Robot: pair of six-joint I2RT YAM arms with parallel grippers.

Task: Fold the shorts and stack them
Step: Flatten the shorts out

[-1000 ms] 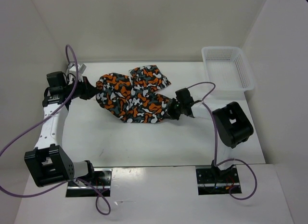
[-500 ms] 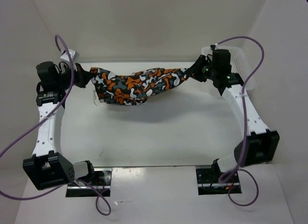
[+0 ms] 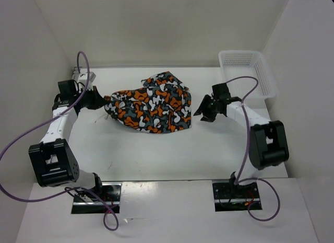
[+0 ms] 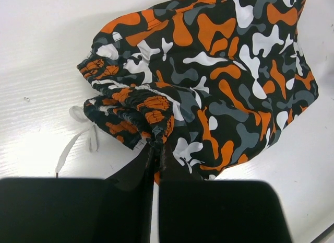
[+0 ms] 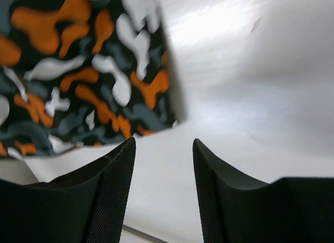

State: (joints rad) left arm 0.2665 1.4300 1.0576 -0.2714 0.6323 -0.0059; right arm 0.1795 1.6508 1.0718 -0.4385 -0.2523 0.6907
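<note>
The camouflage shorts (image 3: 151, 104) lie spread on the white table (image 3: 156, 149) at the back middle, one corner pointing to the rear. My left gripper (image 3: 102, 101) is shut on the gathered waistband at their left end; in the left wrist view the bunched waistband (image 4: 143, 110) sits right at the closed fingertips, and a white drawstring (image 4: 78, 136) trails on the table. My right gripper (image 3: 201, 110) stands open just right of the shorts, holding nothing. In the right wrist view the edge of the shorts (image 5: 78, 70) lies beyond the gripper (image 5: 164, 143), apart from it.
A white mesh basket (image 3: 246, 73) stands at the back right corner of the table. White walls close in the back and both sides. Purple cables loop from each arm.
The shorts, stretched in the air between both grippers half a second ago, now lie flat. My right gripper has opened, let go of them and drawn back toward the middle right.
</note>
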